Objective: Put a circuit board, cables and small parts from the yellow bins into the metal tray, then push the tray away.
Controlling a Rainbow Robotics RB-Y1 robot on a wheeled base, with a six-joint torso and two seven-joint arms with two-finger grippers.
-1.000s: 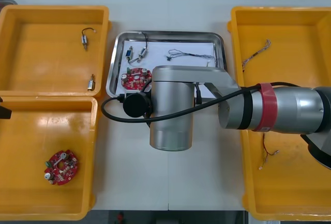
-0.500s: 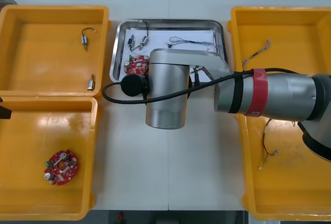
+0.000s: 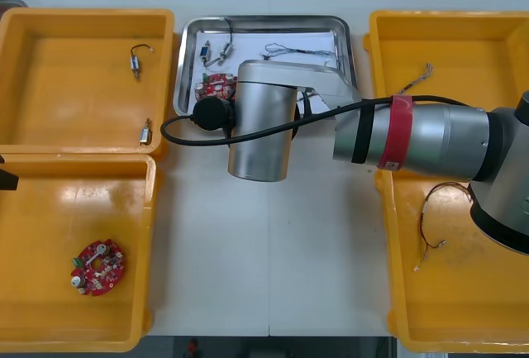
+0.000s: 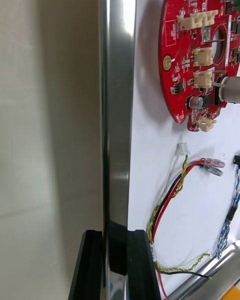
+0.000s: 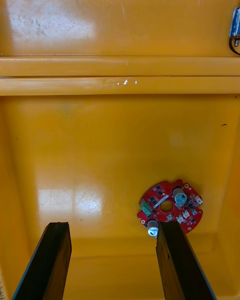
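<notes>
Metal tray (image 3: pixel 264 20): shiny rim, white inside, sitting on the far half of the table (image 3: pixel 273 259) between the yellow bins. Contents: round red circuit board (image 3: pixel 213 88) at the tray's near left corner, partly under the right arm; close up (image 4: pixel 200 55) it carries white connectors, small black chips and a round hole in the middle. Two small metal parts (image 3: pixel 216 50) lie side by side farther back, and the twisted blue-and-white cable (image 3: pixel 302 48) runs across the far right of the tray. A red-and-yellow cable (image 4: pixel 175 195) lies on the white floor just beside the board, with the blue-and-white one (image 4: pixel 230 215) next to it. Right gripper (image 4: pixel 117 232): black fingers closed over the tray's rim (image 4: pixel 117 105), one finger outside on the table, one inside on the white floor. Left gripper (image 5: pixel 114 226): fingers spread wide, nothing between them, hanging over the near left bin (image 3: pixel 50 325), where a spare red board (image 3: pixel 97 267) lies near one fingertip (image 5: pixel 170 212). Far left bin (image 3: pixel 50 19) holds two loose metal pieces (image 3: pixel 135 60). Far right bin (image 3: pixel 496 23) has a thin cable (image 3: pixel 411 85); near right bin (image 3: pixel 463 325) has a red wire loop (image 3: pixel 430 226).
</notes>
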